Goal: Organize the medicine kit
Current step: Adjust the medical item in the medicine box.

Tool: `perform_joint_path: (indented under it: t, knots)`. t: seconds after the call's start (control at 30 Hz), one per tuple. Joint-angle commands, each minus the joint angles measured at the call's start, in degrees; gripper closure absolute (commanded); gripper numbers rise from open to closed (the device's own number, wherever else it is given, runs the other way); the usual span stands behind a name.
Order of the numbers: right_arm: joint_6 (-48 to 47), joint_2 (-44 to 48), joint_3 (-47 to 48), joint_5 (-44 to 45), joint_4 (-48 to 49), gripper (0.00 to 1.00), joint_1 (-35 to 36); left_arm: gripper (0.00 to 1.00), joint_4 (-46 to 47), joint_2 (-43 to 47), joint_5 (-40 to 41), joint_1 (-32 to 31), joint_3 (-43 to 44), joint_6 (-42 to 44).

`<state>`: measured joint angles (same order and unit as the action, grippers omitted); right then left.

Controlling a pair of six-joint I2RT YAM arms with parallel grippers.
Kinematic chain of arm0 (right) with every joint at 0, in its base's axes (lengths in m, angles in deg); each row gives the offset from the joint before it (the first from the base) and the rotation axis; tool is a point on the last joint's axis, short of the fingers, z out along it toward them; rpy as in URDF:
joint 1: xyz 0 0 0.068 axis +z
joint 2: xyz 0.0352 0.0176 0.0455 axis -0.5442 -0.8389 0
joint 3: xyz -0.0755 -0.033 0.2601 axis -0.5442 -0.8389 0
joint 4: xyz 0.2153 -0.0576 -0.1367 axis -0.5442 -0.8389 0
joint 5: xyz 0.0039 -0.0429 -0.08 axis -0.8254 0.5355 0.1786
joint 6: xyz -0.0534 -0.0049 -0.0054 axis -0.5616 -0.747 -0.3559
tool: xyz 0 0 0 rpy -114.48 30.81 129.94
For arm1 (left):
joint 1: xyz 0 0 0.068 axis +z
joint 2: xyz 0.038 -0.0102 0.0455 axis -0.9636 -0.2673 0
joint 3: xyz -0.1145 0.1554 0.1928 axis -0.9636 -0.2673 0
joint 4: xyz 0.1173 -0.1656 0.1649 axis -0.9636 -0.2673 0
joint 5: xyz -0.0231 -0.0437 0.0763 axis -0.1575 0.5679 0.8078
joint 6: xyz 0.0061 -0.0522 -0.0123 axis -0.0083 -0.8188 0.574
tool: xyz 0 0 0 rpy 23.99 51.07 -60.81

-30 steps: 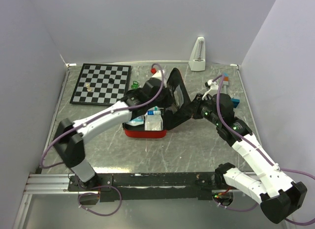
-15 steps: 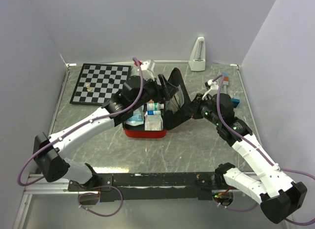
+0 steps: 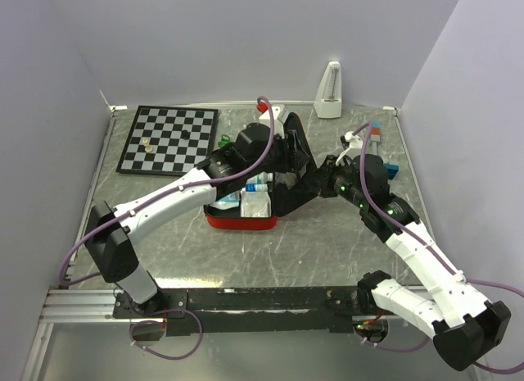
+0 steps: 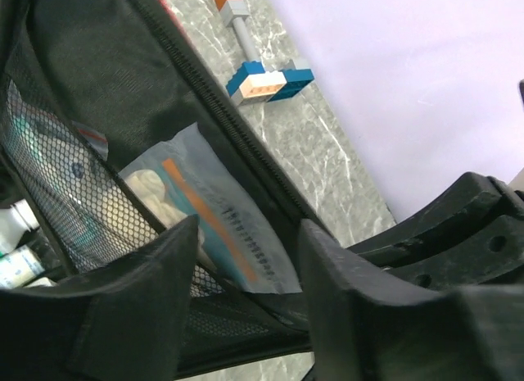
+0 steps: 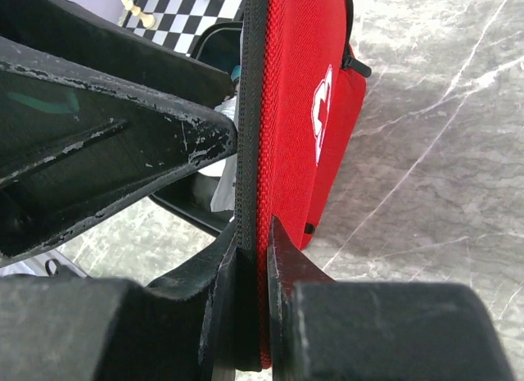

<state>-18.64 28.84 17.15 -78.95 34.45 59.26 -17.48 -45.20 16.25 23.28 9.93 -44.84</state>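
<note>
My left claw (image 4: 246, 250) hangs released inside the medicine kit (image 3: 237, 221), jaws apart before the sachet (image 4: 205, 209) in the mesh pocket (image 4: 65, 192); the kit lies open mid-surface (image 3: 311, 242); my right claw (image 5: 254, 242) is clenched on the lid (image 5: 303, 102) rim, propping it upright so the pocket can be reached.

the upright lid (image 5: 303, 102) of the medicine kit (image 3: 237, 221) walls my left gripper (image 4: 250, 233) off from my right gripper (image 5: 254, 254), which pinches the lid's edge. my left jaws stand apart, close before the mesh pocket (image 4: 65, 184). chessboard (image 3: 168, 139) blocks back left, toy blocks (image 4: 266, 79) back right; the tabletop (image 3: 327, 242) nearer my bases gives passage.
</note>
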Motion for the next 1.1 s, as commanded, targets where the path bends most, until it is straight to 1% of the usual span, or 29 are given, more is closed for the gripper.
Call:
perform_joint_path:
  t: [0.0,0.03,0.17,0.27,0.4,0.47,0.53,0.67,0.8,0.83,0.9,0.93,1.07]
  knots:
    - [0.1,-0.5,1.9,-5.8,-4.8,0.86,1.6,0.49,-4.0,-1.7,4.8,-1.6,5.0,4.0]
    - [0.1,-0.4,1.9,-5.7,-4.9,0.86,1.5,0.54,-5.2,-2.1,5.8,-1.7,5.7,4.0]
    - [0.1,-0.4,1.8,-5.6,-4.8,0.86,1.6,0.60,-5.4,-2.0,7.7,-1.8,4.8,4.1]
    - [0.2,-0.4,1.5,-5.8,-4.7,0.86,1.6,0.67,-6.0,-2.1,8.4,-1.8,4.4,3.8]
    - [0.3,-0.5,1.4,-5.8,-4.6,0.86,1.6,0.71,-6.2,-2.0,8.9,-1.8,3.9,3.9]
    - [0.3,-0.5,1.4,-5.8,-4.5,0.86,1.6,0.69,-5.9,-2.1,8.7,-1.8,3.6,3.8]
    - [0.4,-0.6,1.4,-5.9,-4.5,0.86,1.6,0.64,-5.0,-1.8,8.2,-1.8,3.1,3.7]
    - [0.5,-0.5,1.2,-6.0,-4.4,0.86,1.6,0.60,-4.4,-2.0,6.8,-1.8,3.5,3.8]
    - [0.2,-0.2,1.4,-5.6,-4.9,0.86,1.6,0.55,-0.4,1.2,6.6,-1.9,-0.1,2.8]
    - [0.1,0.0,1.4,-5.5,-5.0,0.86,1.6,0.53,0.9,2.5,6.2,-1.9,-1.2,2.5]
    - [0.1,0.1,1.3,-5.4,-5.1,0.86,1.6,0.44,2.7,4.4,5.4,-1.8,-3.0,2.2]
    - [0.1,0.1,1.3,-5.5,-5.0,0.86,1.6,0.43,2.9,4.8,5.0,-1.8,-3.2,2.1]
    - [0.4,0.0,1.1,-5.8,-4.7,0.86,1.6,0.41,0.0,3.4,3.8,-2.0,-1.3,2.6]
